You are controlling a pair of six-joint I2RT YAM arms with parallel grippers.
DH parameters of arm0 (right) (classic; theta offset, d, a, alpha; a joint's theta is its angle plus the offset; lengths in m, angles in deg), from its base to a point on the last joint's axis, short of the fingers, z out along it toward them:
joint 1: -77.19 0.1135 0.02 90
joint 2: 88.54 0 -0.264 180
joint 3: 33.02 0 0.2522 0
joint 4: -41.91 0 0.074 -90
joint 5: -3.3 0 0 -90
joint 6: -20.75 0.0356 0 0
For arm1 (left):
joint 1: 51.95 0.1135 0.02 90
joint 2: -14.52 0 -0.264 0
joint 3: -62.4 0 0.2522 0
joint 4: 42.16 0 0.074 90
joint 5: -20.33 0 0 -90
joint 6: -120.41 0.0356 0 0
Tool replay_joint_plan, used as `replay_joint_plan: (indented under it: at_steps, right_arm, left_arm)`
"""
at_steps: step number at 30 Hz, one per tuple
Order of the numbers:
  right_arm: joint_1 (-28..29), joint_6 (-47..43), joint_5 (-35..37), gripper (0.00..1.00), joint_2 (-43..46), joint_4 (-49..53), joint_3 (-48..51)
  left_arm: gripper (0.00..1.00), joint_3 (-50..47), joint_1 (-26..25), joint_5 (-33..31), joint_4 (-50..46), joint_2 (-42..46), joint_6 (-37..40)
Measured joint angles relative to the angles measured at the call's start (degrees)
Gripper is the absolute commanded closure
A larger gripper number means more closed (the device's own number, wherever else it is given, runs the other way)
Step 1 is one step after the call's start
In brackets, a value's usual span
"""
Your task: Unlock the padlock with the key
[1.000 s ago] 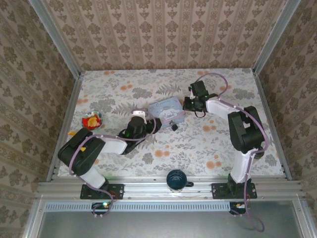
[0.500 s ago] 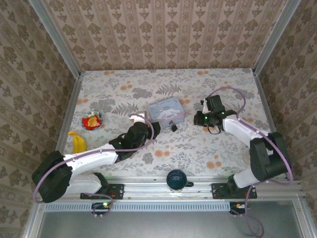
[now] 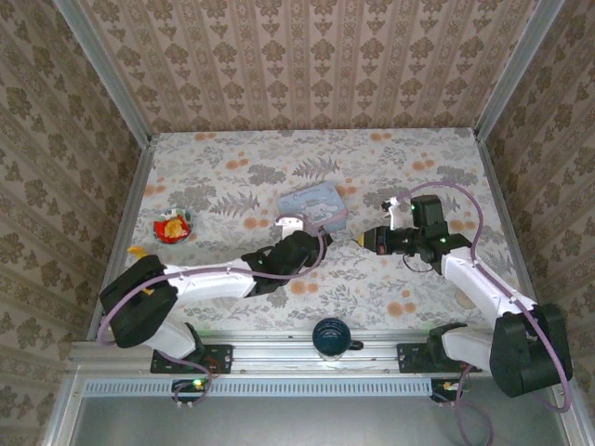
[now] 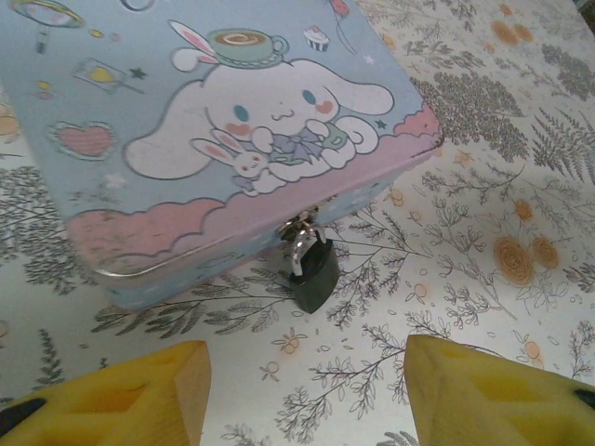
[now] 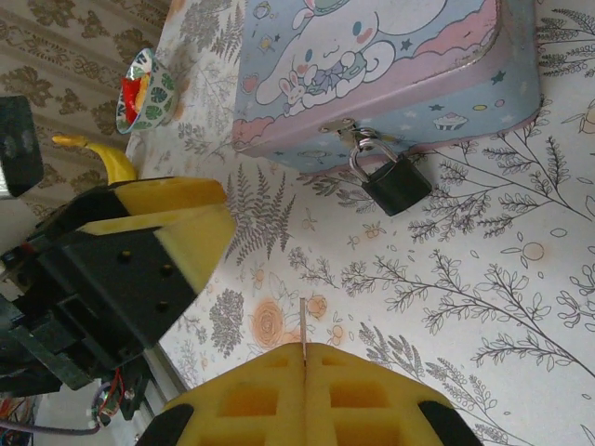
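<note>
Spread left gripper [image 4: 307, 376] nearer, small black padlock [image 4: 313, 268] at 12 o'clock; right gripper [image 5: 304, 358] pinches thin silver key [image 5: 303, 333], padlock 1 o'clock.

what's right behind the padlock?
The padlock is hooked through a clasp on the front wall of the blue tin, directly behind it. The lid is shut, so the contents are hidden.

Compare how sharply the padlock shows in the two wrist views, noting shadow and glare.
Left wrist: padlock sharp, light soft, no hard shadow, yellow fingers slightly blurred. Right wrist: padlock crisp, its shackle glinting; key edge-on, a thin sliver.
</note>
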Motion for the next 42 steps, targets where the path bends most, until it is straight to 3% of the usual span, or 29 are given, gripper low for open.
replay_joint_plan:
  at_steps: [9, 17, 26, 42]
  right_arm:
    - [0.0, 0.63, 6.91, 1.0, -0.11, 0.04, 2.14]
    - [0.0, 1.88, 10.58, 1.0, -0.02, 0.0, 2.32]
    - [0.0, 2.38, 12.83, 1.0, 0.81, -0.39, 2.32]
    - [0.0, 5.73, 12.94, 1.0, -0.42, -4.31, 2.54]
  left_arm:
    - [0.46, 11.85, 0.2, -1.55, -2.43, -11.56, -1.79]
    - [0.5, 22.49, 1.57, -0.76, -11.08, -20.59, -4.9]
    - [0.43, 24.09, 3.28, -1.42, -18.8, -23.41, -6.62]
    - [0.42, 24.74, 4.22, -5.99, -23.93, -24.5, -6.29]
